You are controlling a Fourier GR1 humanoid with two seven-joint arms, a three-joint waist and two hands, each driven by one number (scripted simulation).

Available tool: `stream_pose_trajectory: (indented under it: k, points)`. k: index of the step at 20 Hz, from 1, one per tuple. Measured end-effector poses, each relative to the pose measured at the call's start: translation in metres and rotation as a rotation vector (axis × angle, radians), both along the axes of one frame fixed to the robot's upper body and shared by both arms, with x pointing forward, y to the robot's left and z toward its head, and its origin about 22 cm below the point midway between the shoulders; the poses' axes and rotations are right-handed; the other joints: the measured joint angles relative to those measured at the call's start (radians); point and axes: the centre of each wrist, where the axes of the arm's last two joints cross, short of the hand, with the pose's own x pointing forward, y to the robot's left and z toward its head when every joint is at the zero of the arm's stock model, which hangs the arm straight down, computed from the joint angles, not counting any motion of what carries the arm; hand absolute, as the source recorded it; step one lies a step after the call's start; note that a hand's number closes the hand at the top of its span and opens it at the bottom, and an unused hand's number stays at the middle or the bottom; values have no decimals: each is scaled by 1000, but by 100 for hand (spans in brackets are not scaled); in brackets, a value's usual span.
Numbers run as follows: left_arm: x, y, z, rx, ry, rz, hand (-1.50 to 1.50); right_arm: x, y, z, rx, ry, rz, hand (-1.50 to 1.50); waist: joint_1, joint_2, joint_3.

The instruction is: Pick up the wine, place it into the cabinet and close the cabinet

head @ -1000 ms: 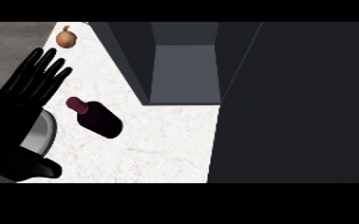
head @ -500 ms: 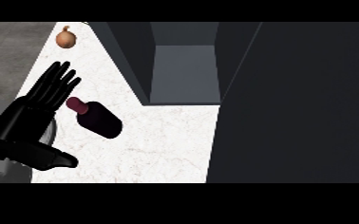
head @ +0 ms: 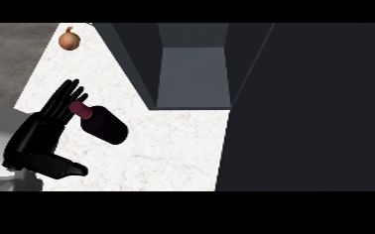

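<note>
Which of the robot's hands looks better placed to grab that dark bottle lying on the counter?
The left. The black left hand is open right beside the dark red wine bottle lying on the white marble counter, its fingers reaching the bottle's neck. The right hand is not in view.

The counter [head: 168, 148] looks like white marble, smooth, with faint grey veining. On it, the wine [head: 101, 123] bottle looks like dark maroon glass, its body near black, its neck a lighter matt red. The left hand [head: 40, 134] at near left is black and faintly glossy, like plastic. The cabinet [head: 192, 74] has flat, matt dark grey panels. The onion [head: 70, 39] at far left has a brown papery skin.
</note>
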Motion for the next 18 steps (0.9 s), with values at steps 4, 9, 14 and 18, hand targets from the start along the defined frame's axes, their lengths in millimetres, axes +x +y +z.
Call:
stream_pose_trajectory:
  k: [4,9,14,18]
  points:
    - [8,0,-21,-3,15,0,-150,2,-2,0,1,3,-9,-150,-1,1,0]
    - [14,13,-43,4,41,7,-150,0,-2,1,1,-2,-5,-150,-5,1,0]
    - [11,13,-66,11,65,12,-150,1,0,4,-4,-12,2,-150,-2,1,0]
    - [15,18,-84,4,84,18,-150,1,3,4,-2,-11,20,-150,-4,1,0]
